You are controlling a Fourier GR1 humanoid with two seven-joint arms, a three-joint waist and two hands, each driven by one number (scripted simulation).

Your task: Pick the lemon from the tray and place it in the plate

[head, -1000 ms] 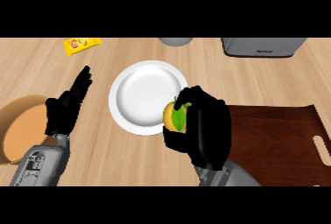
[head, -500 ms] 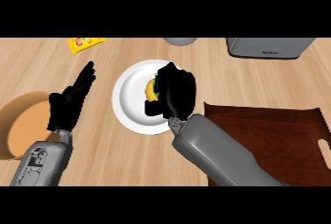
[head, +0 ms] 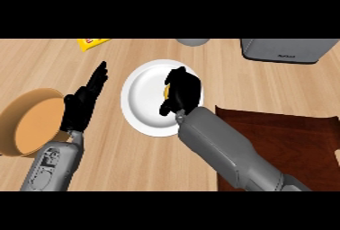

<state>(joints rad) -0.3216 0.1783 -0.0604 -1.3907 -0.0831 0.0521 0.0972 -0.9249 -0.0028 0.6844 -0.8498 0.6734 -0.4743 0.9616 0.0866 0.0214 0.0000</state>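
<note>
Wooden counter: right hand over the white plate, fingers curled round the lemon (mostly hidden); left hand rests open, fingers straight.

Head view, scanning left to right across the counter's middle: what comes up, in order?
Tan bowl → left hand, open → white plate → right hand over the plate, curled on the lemon → brown tray.

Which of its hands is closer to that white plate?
The right. The right hand is over the plate, curled round the lemon. The left hand rests open beside the plate's left rim, fingers up.
</note>
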